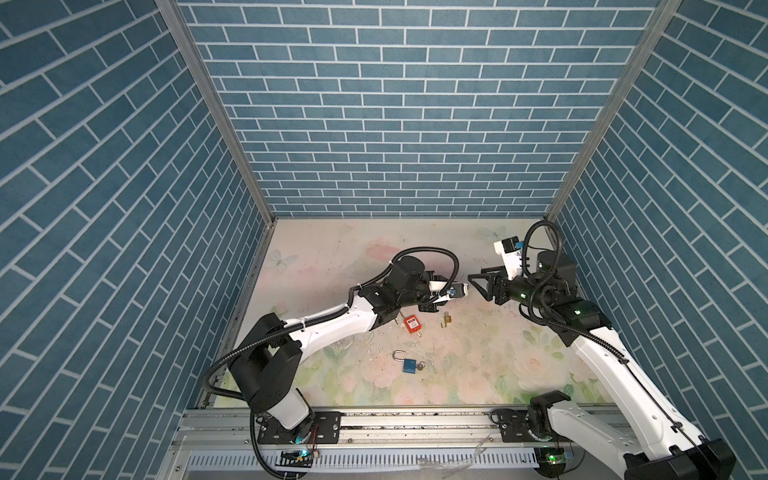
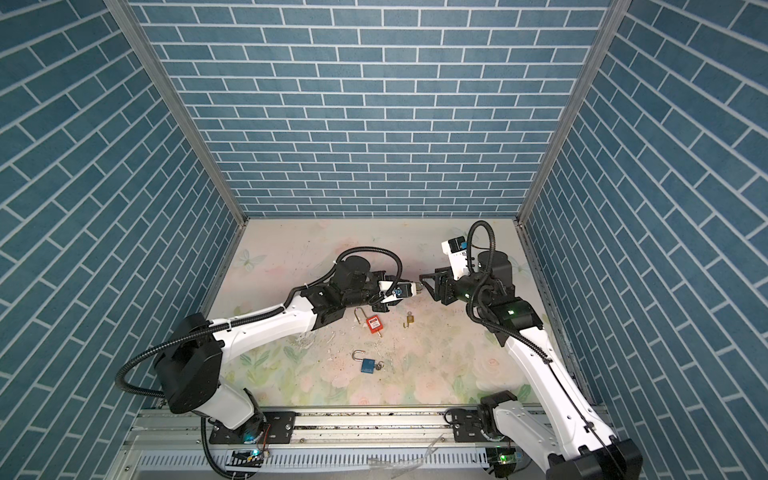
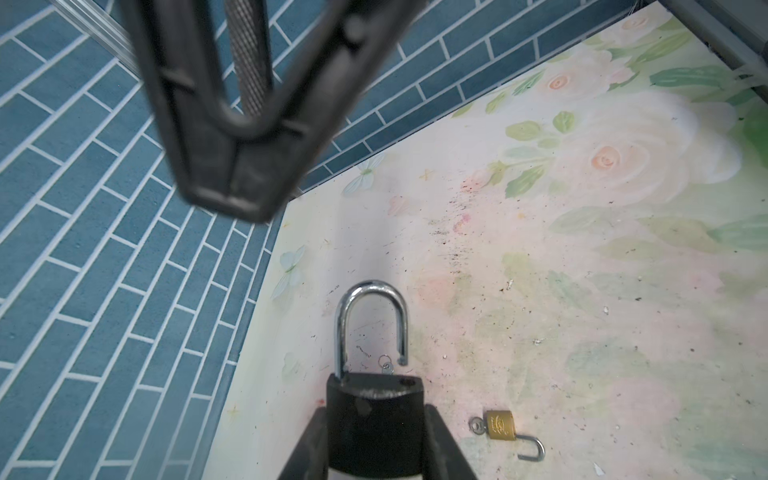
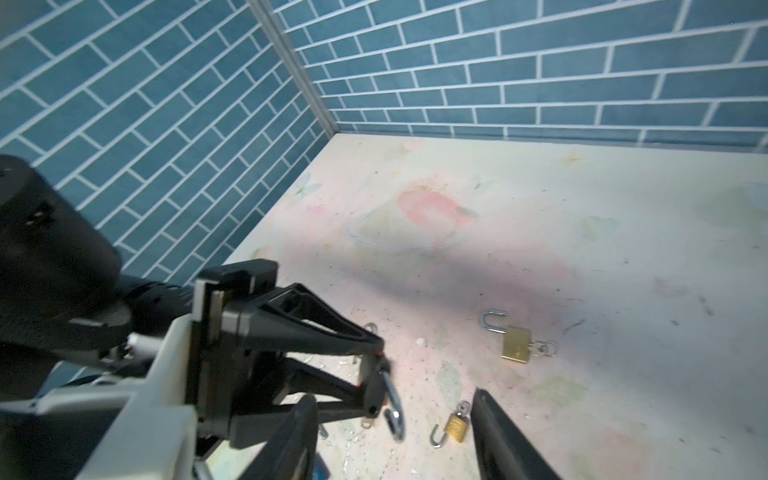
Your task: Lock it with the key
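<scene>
A booth walled with blue brick-pattern panels [image 1: 395, 124] is seen from above, and a flower-printed table [image 1: 478, 374] is enclosed by it. Four padlocks are shown lying loose on the table. A red padlock [image 1: 411, 323] and a small brass padlock [image 1: 447, 319] are placed near the middle. A blue padlock [image 1: 409, 365] is set apart from them, nearer the front edge. A larger brass padlock [image 4: 515, 343] is shown only in the right wrist view. A key [image 1: 421, 366] is seen at the base of the blue padlock. The small brass padlock's hoop is swung open.

A fifth lock, a black padlock [image 3: 370, 432], is held above the table. Its body is clamped between the two fingers of the left gripper [image 3: 374, 411], and its silver shackle [image 3: 371, 286] is pointed forward out of the grip. The shackle is open: one leg is seated in the body and the other end is lifted clear of its hole. Whether a key sits in this lock cannot be told, since its base is hidden inside the grip.

The left arm [image 1: 332, 324] is stretched low from the front left toward the middle. The right arm [image 1: 602, 361] is angled in from the front right and folded near the right wall. The right gripper [image 1: 478, 287] is turned to face the left one, close to the held lock. Its jaws are spread apart and nothing is gripped.
</scene>
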Controlling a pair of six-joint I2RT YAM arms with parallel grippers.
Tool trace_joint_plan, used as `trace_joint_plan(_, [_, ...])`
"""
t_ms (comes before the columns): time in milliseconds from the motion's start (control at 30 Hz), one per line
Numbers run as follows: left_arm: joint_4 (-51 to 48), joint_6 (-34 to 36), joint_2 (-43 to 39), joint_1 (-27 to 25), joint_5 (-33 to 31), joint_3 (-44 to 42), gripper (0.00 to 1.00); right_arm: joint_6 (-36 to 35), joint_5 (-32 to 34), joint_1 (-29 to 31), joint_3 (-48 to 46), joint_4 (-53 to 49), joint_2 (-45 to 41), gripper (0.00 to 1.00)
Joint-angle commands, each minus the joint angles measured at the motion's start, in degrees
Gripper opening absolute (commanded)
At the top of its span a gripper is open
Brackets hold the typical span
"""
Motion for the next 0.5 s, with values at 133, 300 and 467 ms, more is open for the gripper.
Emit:
trace_joint_plan(133, [-2.8,-1.8,1.1,0.6,2.5,2.5,0.02,-2.3,-8.9,0.1,-1.1,-1.1,3.9,0.5])
trace_joint_plan(300, [-2.7,-2.3,0.8,0.7,2.6,2.2,0.03,-1.7,-8.4,0.1,-2.2,0.1,4.4,0.44])
trace_joint_plan(467, [-2.1,-2.4,0.7,0.8,2.0,2.0,0.03,-1.2,-8.4,0.1,-2.5,-0.2,5.5,0.33])
